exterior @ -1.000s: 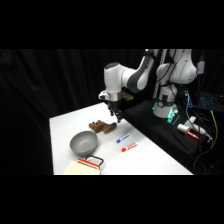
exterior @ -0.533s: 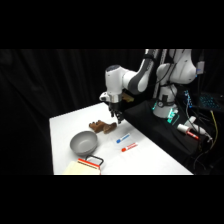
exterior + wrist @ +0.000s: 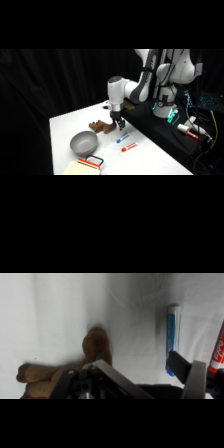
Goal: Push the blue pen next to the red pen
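The blue pen (image 3: 123,138) lies on the white table (image 3: 150,160), and the red pen (image 3: 129,147) lies just in front of it, roughly parallel with a small gap between them. My gripper (image 3: 119,125) hangs low over the table just behind the blue pen, beside a brown object. In the wrist view the blue pen (image 3: 172,337) lies lengthwise above my right finger (image 3: 193,375), and the red pen (image 3: 218,352) shows at the right edge. The gripper (image 3: 150,380) is open with nothing between its fingers.
A brown lumpy object (image 3: 101,127) lies left of the gripper, also seen as the brown object (image 3: 96,349) in the wrist view. A grey bowl (image 3: 83,143) sits front left. A pale pad with a red-and-black item (image 3: 89,162) lies at the front edge. Cables and equipment (image 3: 192,131) crowd the right.
The gripper has come down and slightly forward toward the table behind the blue pen. The pens have not moved.
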